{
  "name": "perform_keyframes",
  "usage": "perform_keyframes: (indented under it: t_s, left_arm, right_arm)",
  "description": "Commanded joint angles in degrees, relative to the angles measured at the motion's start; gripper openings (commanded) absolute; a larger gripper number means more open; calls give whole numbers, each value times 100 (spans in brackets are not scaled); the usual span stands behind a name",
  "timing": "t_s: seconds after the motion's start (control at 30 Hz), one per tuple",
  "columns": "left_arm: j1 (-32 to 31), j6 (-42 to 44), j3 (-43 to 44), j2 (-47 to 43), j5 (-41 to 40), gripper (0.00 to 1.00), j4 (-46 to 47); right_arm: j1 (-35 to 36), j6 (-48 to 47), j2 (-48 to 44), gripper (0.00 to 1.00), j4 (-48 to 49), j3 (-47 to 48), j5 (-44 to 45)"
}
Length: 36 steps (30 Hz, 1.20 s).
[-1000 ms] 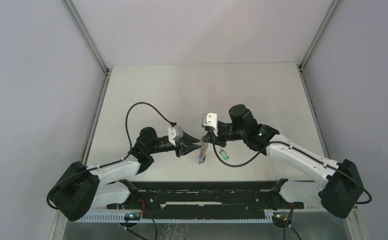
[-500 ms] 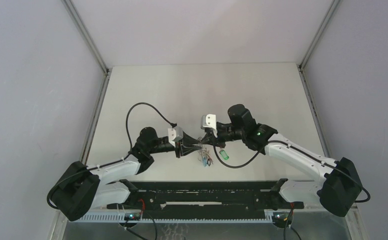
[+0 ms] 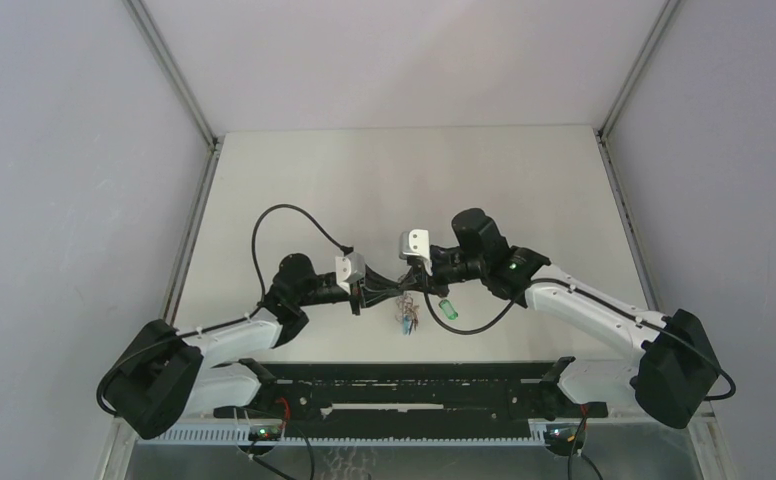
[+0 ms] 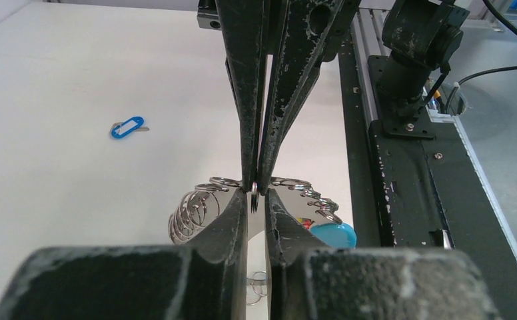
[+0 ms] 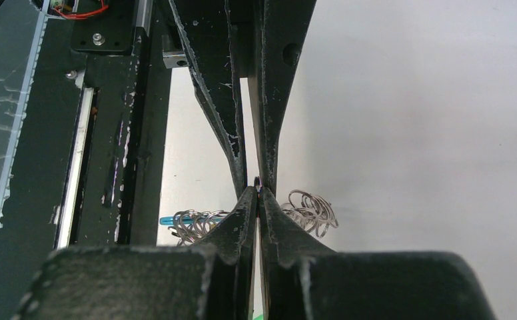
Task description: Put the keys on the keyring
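Keyring (image 3: 405, 308) hangs between the two arms, low over the middle of the surface (image 3: 364, 180). Its fringe of small silver links (image 4: 192, 212) droops just under the spot where the two sets of tips meet. Whether the links touch the surface I cannot tell.

The left jaws stand almost together with only a thin slit between them, and their tips pinch the thin metal wire of the hoop. The right jaws are pressed fully together and come in nose to nose from the opposite side. As far as the wrist views show, they nip the same short stretch of wire.

A light-blue piece (image 4: 334, 235) and a speck of red show among the links, but I cannot tell whether these are tags already threaded on.

Two keys plainly lie loose on the surface. The green key (image 3: 448, 309) is just beside the hanging links, on the right arm's side, and the blue key (image 4: 128, 127) is well apart from them.

The task looks at best partly done. Neither set of jaws holds a key, so both loose keys are yet to be picked up and threaded on.
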Motion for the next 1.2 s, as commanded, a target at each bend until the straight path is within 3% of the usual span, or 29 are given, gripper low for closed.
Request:
perform_keyframes:
  t_s: [0.0, 0.03, 0.23, 0.43, 0.63, 0.73, 0.87, 1.17]
  left_arm:
    - [26, -6, 359, 118, 211, 8, 238]
    - [26, -13, 356, 156, 221, 2, 238]
    - [34, 49, 297, 71, 90, 0, 171]
    - [50, 199, 165, -168, -250, 0, 71]
    - [73, -46, 54, -156, -331, 0, 501]
    - [86, -206, 10, -79, -277, 0, 738]
    - [87, -374, -15, -20, -199, 0, 971]
    - [87, -674, -66, 202, -166, 0, 1400]
  right_arm:
    - [63, -73, 21, 0, 235, 172, 1]
    - [59, -75, 1, 0, 245, 183, 36]
    - [25, 57, -212, 2, 205, 175, 177]
    - [-4, 144, -949, 37, 41, 180, 324]
    - [-15, 142, -1450, 61, 83, 79, 796]
    - [-8, -35, -1465, 60, 3, 31, 812]
    - [-137, 608, -1412, 52, 54, 21, 1081]
    - [-235, 1079, -1289, 36, 762, -632, 652]
